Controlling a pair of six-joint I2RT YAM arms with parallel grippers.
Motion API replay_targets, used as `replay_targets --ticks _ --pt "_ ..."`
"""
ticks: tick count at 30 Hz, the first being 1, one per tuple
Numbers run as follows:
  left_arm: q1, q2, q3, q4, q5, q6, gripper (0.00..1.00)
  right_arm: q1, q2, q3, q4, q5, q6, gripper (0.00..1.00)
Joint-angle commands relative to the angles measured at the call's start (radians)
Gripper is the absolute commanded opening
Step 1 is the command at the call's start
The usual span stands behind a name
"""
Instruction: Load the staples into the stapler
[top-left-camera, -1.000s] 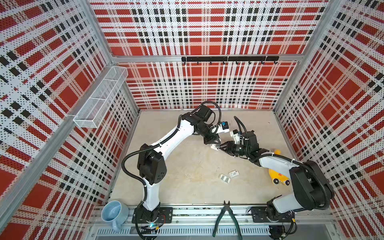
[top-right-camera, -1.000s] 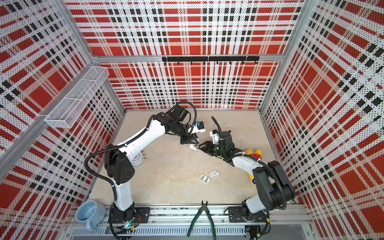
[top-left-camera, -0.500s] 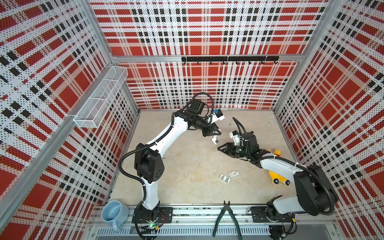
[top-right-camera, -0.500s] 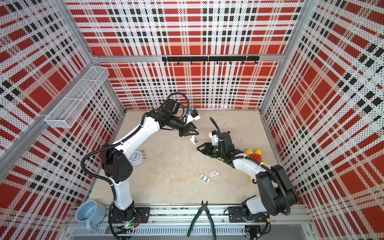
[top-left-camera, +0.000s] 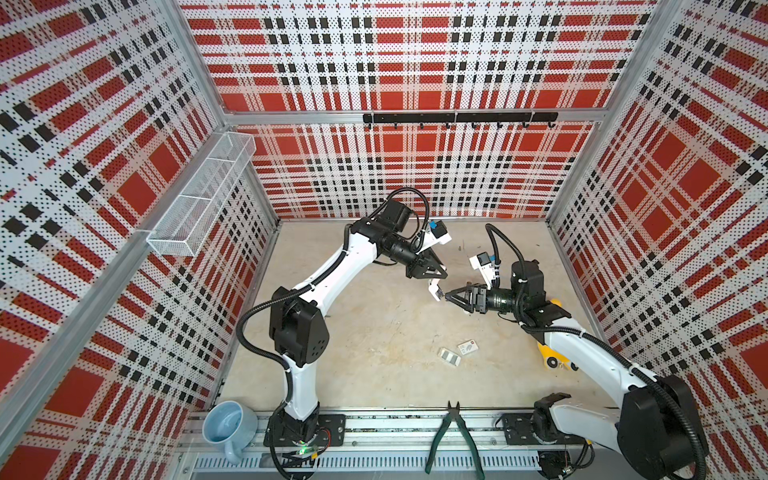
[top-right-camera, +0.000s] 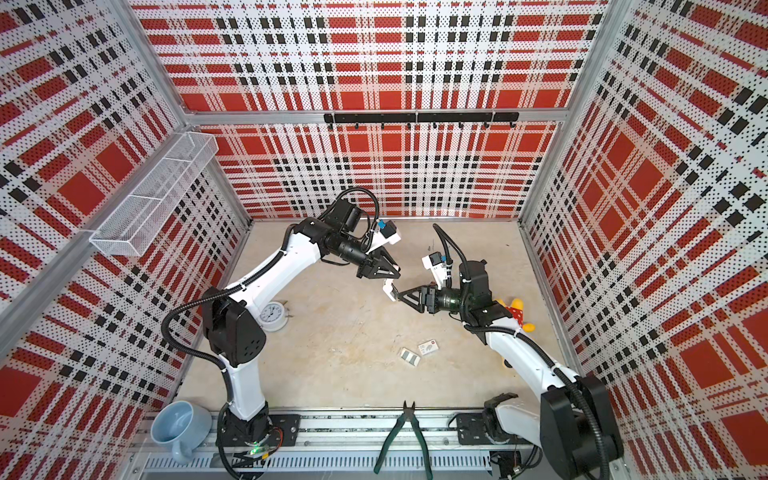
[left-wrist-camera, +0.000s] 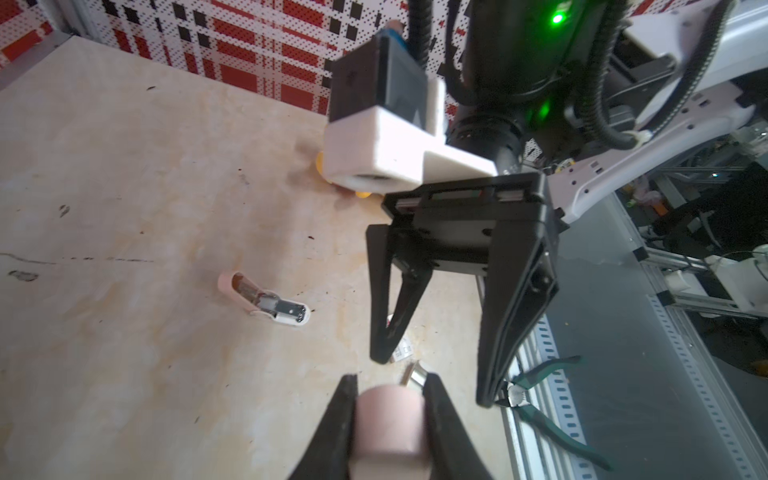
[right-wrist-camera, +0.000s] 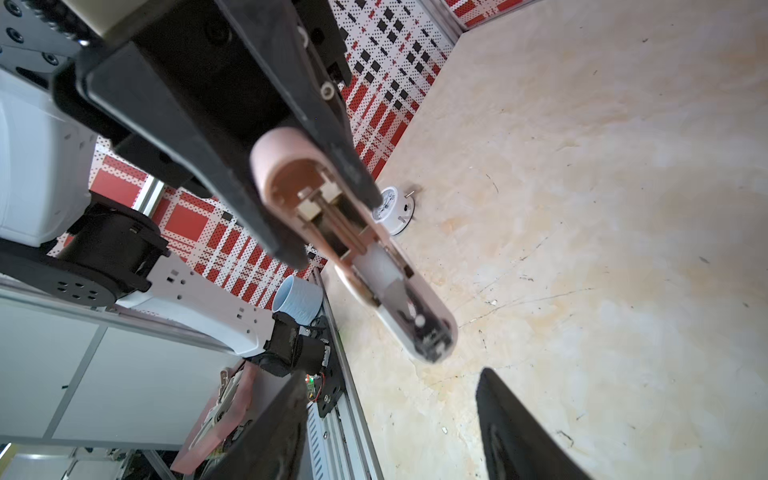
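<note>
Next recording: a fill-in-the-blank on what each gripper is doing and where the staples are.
The left gripper is ____ on the stapler.
The right gripper stands ____, with nothing between its fingers.
The staples lie on the ____, beside a white sleeve, in neither gripper.
Missing words: shut; open; table.

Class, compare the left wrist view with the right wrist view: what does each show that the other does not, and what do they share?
Left wrist only: green-handled pliers.
Right wrist only: a small white clock and a blue cup.
Both: the left tool shut on the pink end of the stapler, the right tool open facing it, and the beige table.
</note>
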Motion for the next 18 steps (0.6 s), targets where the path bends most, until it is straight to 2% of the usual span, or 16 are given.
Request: replay_targets --ticks 1,2,10,18 --pt "-0.006 0.006 0.053 -0.061 0.122 0.014 0.1 0.001 0.027 0.049 0.048 -0.065 -0.065 0.66" --pt "-0.008 0.011 0.064 -0.076 0.132 0.018 0.1 0.002 0.039 0.046 0.091 -0.083 -0.007 0.65" --pt "-0.015 0.057 0.108 -0.117 0.196 0.009 0.1 0.03 0.063 -0.006 0.393 -0.115 0.157 0.59" --pt "-0.003 0.08 0.135 -0.119 0.221 -0.01 0.1 0.06 0.07 0.006 0.359 -0.101 0.144 0.56"
